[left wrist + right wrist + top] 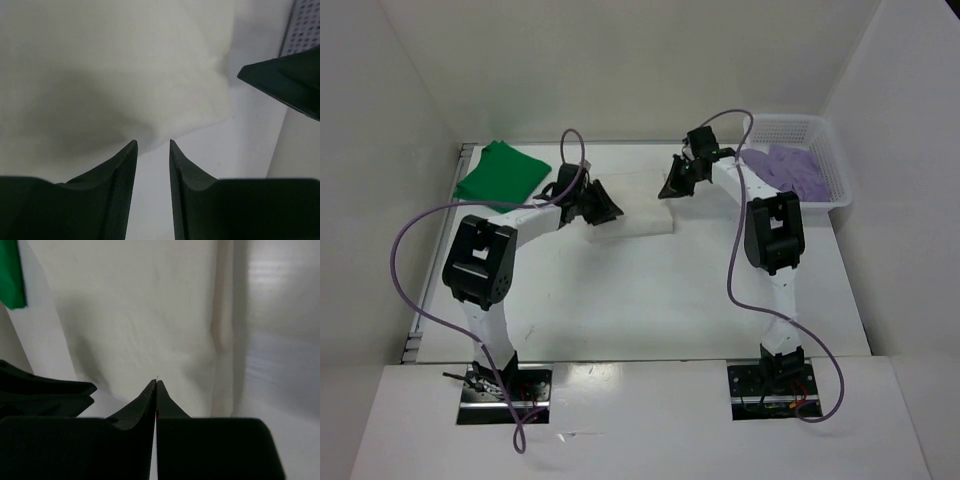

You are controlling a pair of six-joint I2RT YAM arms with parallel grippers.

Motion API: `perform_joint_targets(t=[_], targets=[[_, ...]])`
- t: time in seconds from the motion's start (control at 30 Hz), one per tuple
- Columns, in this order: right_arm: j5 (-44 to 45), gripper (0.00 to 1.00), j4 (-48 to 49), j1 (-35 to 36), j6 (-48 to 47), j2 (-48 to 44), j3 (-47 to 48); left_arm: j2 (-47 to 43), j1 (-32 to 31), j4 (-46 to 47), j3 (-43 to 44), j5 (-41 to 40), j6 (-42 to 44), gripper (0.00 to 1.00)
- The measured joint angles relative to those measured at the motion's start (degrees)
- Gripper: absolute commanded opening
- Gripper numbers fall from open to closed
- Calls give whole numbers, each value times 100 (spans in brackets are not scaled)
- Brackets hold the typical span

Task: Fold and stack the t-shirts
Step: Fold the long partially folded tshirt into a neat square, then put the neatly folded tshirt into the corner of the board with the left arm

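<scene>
White-walled table (650, 300). Left claw (152, 145) part-open, empty; right claw (156, 382) pinched shut, empty. White shirt (638, 216) folded, lying between them, just ahead of each, long axis running claw to claw. Green shirt (500, 172) behind left claw; purple shirt (798, 170) in basket (832, 150) beside right claw.

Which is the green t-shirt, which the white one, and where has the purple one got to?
green t-shirt (502, 172): top view, middle of the cloth, far left of the table.
white t-shirt (638, 212): top view, middle of the flat cloth.
purple t-shirt (792, 168): top view, middle of the crumpled heap.
</scene>
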Motion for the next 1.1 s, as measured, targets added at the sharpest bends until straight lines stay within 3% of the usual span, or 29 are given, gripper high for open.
perform_joint_targets(t=[0.23,0.37,0.5,0.57,0.6,0.7,0.8,0.9,1.1], targets=[[-175,0,761,404,94,-249,-1823,-13,114,341,-1220,262,-103,39],[-173,0,1134,398,138,-476,-2243,-227,146,922,-1738,374,-223,42],[-55,0,1307,398,144,-754,-2662,-769,96,813,-2439,468,-299,46],[50,5,1239,398,90,-907,-2787,-1174,70,487,-2658,459,-278,54],[98,13,1193,398,55,-979,-2822,-1388,63,302,-2706,452,-260,57],[164,33,1016,398,-111,-1198,-2848,-1934,136,-4,-2677,457,-214,71],[155,46,839,398,-282,-1534,-2848,-2094,459,-120,-2365,411,-70,80],[96,51,717,398,-450,-1904,-2850,-1727,761,-184,-1840,267,92,82],[44,51,664,398,-601,-2817,-3220,-262,938,-52,-815,107,468,82]])
